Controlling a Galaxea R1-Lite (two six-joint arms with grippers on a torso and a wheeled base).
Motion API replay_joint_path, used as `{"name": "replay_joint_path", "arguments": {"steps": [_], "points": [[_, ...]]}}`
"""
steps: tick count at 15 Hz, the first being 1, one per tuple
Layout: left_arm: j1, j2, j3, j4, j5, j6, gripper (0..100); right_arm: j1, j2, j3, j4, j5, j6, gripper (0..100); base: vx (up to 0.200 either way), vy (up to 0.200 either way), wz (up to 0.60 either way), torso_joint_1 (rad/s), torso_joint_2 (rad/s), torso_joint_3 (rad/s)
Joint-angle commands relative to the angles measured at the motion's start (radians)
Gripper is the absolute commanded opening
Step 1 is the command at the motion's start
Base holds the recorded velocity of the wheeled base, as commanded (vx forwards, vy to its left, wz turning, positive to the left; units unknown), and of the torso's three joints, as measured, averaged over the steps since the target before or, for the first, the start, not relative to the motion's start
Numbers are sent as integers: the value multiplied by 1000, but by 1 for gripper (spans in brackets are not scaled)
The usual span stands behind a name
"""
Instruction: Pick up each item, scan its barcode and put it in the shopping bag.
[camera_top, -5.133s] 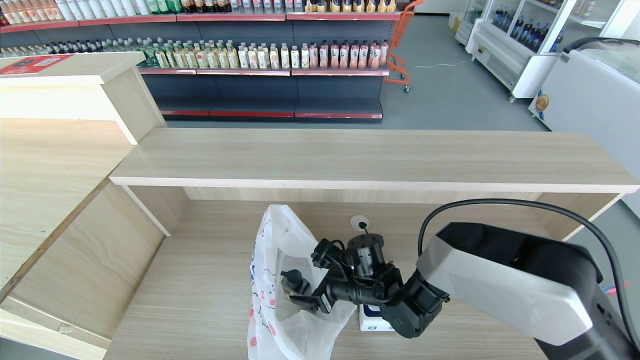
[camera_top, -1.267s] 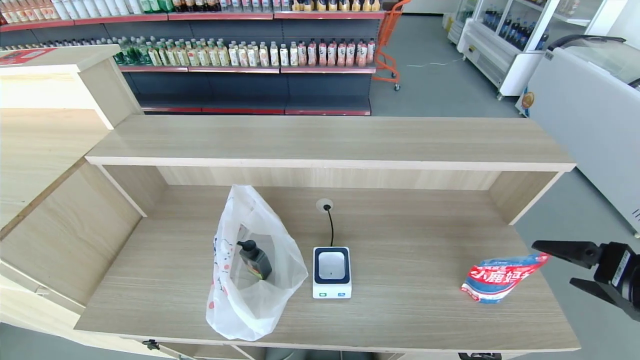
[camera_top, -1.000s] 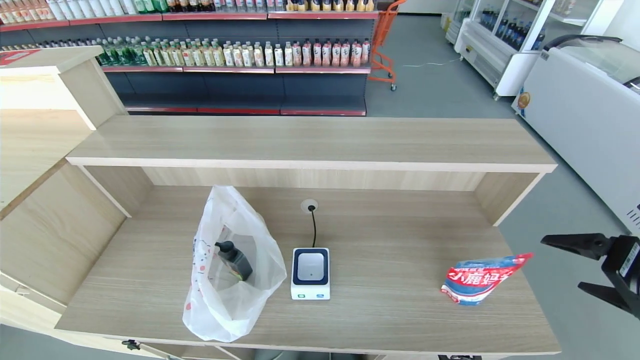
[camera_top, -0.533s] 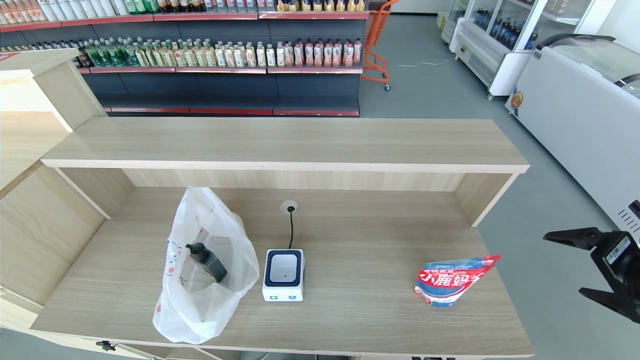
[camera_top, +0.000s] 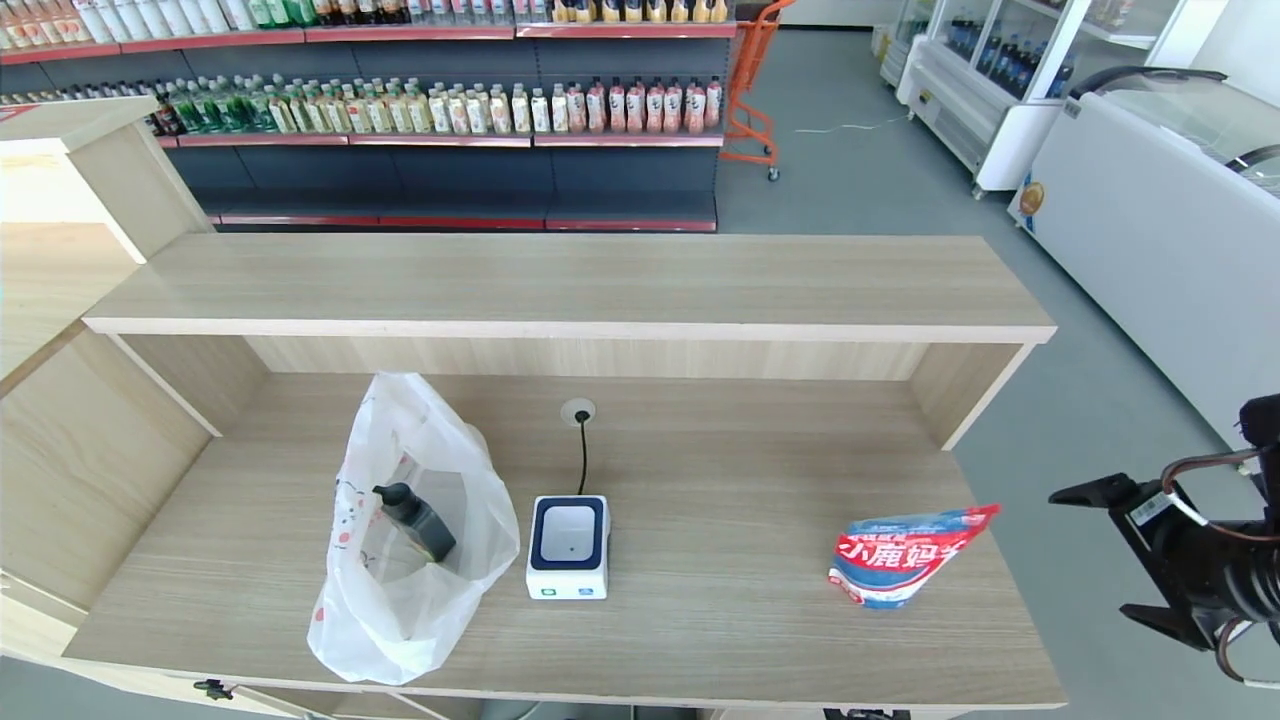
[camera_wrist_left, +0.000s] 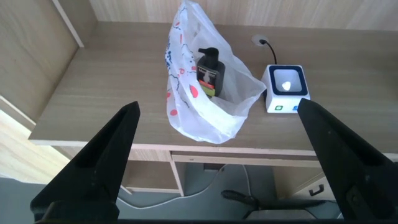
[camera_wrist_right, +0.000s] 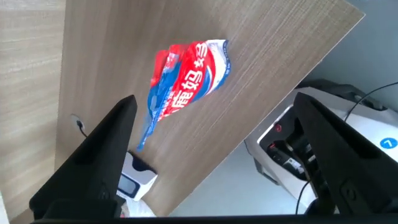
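Note:
A white plastic shopping bag (camera_top: 352, 600) stands open on the left of the wooden counter (camera_top: 720, 620), with a dark pump bottle (camera_top: 415, 520) inside it. To its right sits the white barcode scanner (camera_top: 568, 548). A red, white and blue pouch (camera_top: 905, 555) lies near the counter's right end. My right gripper (camera_top: 1090, 553) hangs open off the counter's right edge, level with the pouch (camera_wrist_right: 186, 81) and apart from it. My left gripper (camera_wrist_left: 217, 106) is open and holds nothing, in front of the counter's near edge and facing the bag (camera_wrist_left: 205, 118), bottle (camera_wrist_left: 208, 68) and scanner (camera_wrist_left: 285, 87).
A raised ledge (camera_top: 570, 285) runs along the back of the counter, with side walls at both ends. The scanner's black cable (camera_top: 583, 455) runs to a grommet behind it. Drink shelves (camera_top: 450, 110) and white freezers (camera_top: 1150, 200) stand beyond.
My right arm has left the bag, with the bottle resting inside, and pulled back past the counter's right end. The camera has turned right. In the last half second the gripper edged toward the pouch.

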Motion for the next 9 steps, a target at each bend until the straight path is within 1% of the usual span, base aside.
{"name": "replay_joint_path", "arguments": {"steps": [1, 2, 3, 5, 8, 9], "points": [[0, 0, 0, 0, 0, 0, 100, 7, 136, -10, -49, -23, 13, 100, 0, 0, 0, 0, 0, 0], [0, 0, 0, 0, 0, 0, 100, 21, 199, -9, -95, -30, 13, 100, 0, 0, 0, 0, 0, 0], [0, 0, 0, 0, 0, 0, 100, 33, 220, -7, -110, -36, 13, 100, 0, 0, 0, 0, 0, 0], [0, 0, 0, 0, 0, 0, 100, 88, 311, -18, -164, -46, 10, 100, 0, 0, 0, 0, 0, 0], [0, 0, 0, 0, 0, 0, 100, 154, 388, -32, -237, -47, -6, 100, 0, 0, 0, 0, 0, 0], [0, 0, 0, 0, 0, 0, 100, 162, 408, -41, -262, -49, -17, 100, 0, 0, 0, 0, 0, 0]]}}
